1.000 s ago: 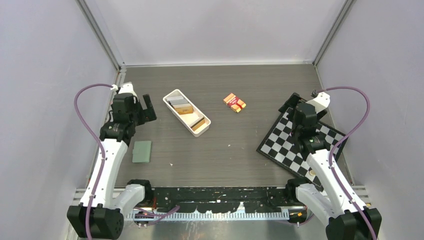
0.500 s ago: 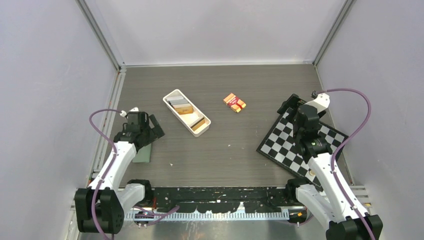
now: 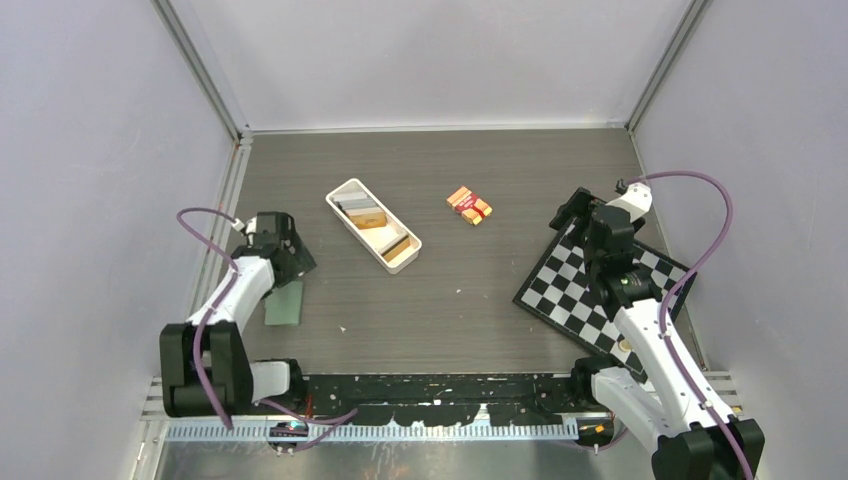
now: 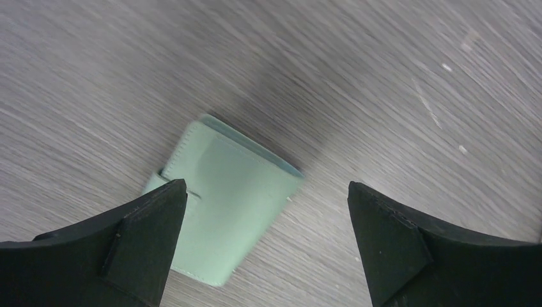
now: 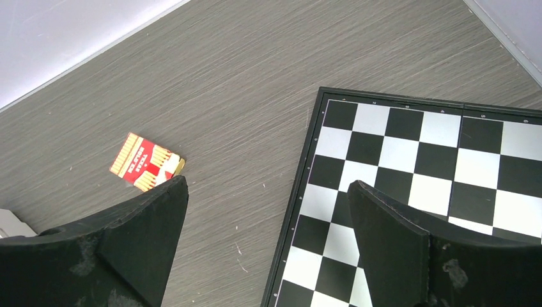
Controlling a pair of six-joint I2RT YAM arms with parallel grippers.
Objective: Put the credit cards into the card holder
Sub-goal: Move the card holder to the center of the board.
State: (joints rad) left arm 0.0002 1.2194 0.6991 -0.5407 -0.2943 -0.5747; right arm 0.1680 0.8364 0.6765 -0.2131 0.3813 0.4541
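Observation:
The card holder (image 3: 283, 304) is a sage-green wallet lying shut and flat on the table at the near left. In the left wrist view the card holder (image 4: 224, 204) lies under and between my fingers, towards the left one. My left gripper (image 3: 293, 264) (image 4: 264, 187) is open and empty, low over the holder's far end. The credit cards (image 3: 371, 216), gold-tan and grey, stand in a white tray (image 3: 408, 259). My right gripper (image 3: 571, 211) (image 5: 268, 192) is open and empty, above the left edge of a chessboard.
A chessboard (image 3: 590, 285) (image 5: 415, 160) lies at the right. An orange-and-red banded packet (image 3: 469, 206) (image 5: 144, 162) lies at the centre back. Grey walls close in the left, right and back.
My left arm has folded down and drawn nearer, bringing the open gripper from beside the tray down over the card holder. My right gripper has shifted slightly left.

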